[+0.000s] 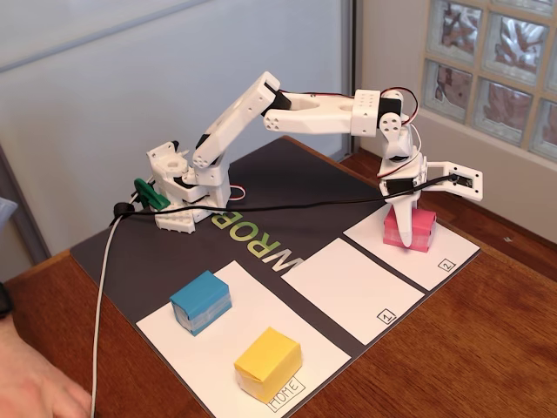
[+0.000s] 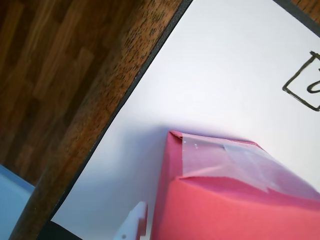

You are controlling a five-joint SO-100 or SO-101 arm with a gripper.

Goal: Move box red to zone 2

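Observation:
The red box (image 1: 421, 228) rests flat on zone 2 (image 1: 435, 261), the white panel at the right end of the mat in the fixed view. My gripper (image 1: 410, 230) reaches down over the box, with one white finger in front of its near, taped face and the other hidden behind it. The wrist view shows the red box (image 2: 225, 200) on the white of zone 2 (image 2: 225, 75), with a taped fold on top. One white fingertip (image 2: 136, 222) stands just left of the box, and a thin gap separates them. The jaws look open around the box.
A blue box (image 1: 201, 301) and a yellow box (image 1: 268, 362) sit on the HOME panel (image 1: 178, 338) at the front left. The panel marked 1 (image 1: 348, 287) lies between them and zone 2. A black cable (image 1: 261, 209) crosses the mat. A hand (image 1: 35, 383) rests at the bottom-left corner.

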